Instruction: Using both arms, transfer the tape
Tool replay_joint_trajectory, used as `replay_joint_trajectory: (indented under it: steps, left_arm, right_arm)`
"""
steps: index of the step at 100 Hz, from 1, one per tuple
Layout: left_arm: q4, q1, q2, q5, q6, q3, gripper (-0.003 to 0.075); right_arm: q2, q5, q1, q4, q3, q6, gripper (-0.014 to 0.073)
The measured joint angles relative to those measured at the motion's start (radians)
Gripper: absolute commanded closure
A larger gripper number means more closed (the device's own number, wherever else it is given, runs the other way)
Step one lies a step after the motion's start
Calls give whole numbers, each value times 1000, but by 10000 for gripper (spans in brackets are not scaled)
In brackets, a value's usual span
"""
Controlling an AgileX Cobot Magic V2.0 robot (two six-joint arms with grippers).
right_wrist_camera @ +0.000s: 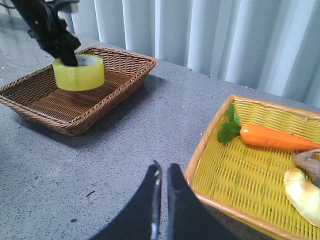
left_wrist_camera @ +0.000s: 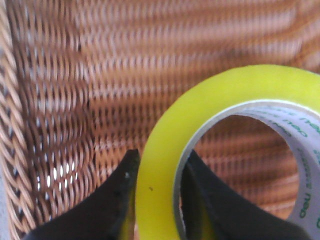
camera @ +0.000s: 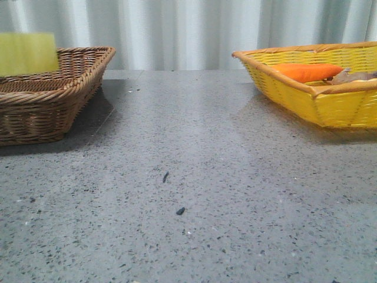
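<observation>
- Front view: nearest me lies bare grey speckled counter (camera: 194, 194) with two small dark crumbs (camera: 180, 210) on it. At the far left corner stands the brown wicker basket (camera: 70, 88), and the yellow band of the tape (camera: 27, 53) shows above its rim at the picture's left edge. At the far right corner sits the yellow basket (camera: 330, 103) with the orange carrot (camera: 306, 72) inside. Neither of my pincers appears here.
- Left wrist view: closest are my left pincer's (left_wrist_camera: 159, 195) black fingers (left_wrist_camera: 112, 200), pinched onto the wall of the tape roll (left_wrist_camera: 165, 150), one finger outside the yellow band and one inside the white core with green lettering. Behind the roll is the brown basket's woven floor (left_wrist_camera: 150, 65). I cannot tell whether the roll touches the weave or hangs just above it.
- Right wrist view: closest are my right pincer's (right_wrist_camera: 163, 195) fingers, drawn almost together with only a thin slit between them, gripping nothing, over the counter between the two baskets. Far off, my left arm (right_wrist_camera: 47, 27) holds the tape (right_wrist_camera: 80, 72) above the brown basket (right_wrist_camera: 75, 107).
- Progress, as I judge it: the roll is in my left pincer, at the brown basket. What the pictures cannot settle is whether I am lifting it out to pass across or setting it down at the end.
</observation>
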State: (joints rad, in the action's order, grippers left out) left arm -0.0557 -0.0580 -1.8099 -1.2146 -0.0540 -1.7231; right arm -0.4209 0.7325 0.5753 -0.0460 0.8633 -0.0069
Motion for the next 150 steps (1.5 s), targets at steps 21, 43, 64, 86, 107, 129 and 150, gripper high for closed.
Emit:
replay_joint_trajectory:
  steps: [21, 43, 64, 86, 107, 129, 150]
  left_arm:
    - [-17, 4, 0, 31, -18, 35, 229]
    - [-61, -23, 80, 167, 10, 79, 248]
    - [-51, -183, 344, 543, 24, 321, 310]
    - [-47, -440, 653, 891, 26, 705, 383]
    - [-47, -583, 844, 954, 26, 972, 561]
    - [-47, -599, 986, 966, 26, 1096, 741]
    - [-47, -599, 1026, 988, 26, 1105, 741]
  right_arm:
    - [0, -4, 0, 0, 0, 0, 662]
    - [0, -8, 0, 5, 0, 0, 662]
    - [42, -58, 0, 18, -58, 0, 662]
    - [163, -216, 0, -14, -187, 0, 661]
    - [192, -248, 0, -97, -235, 0, 662]
    - [192, -207, 0, -51, -238, 7, 662]
    - [192, -204, 0, -30, -238, 12, 662]
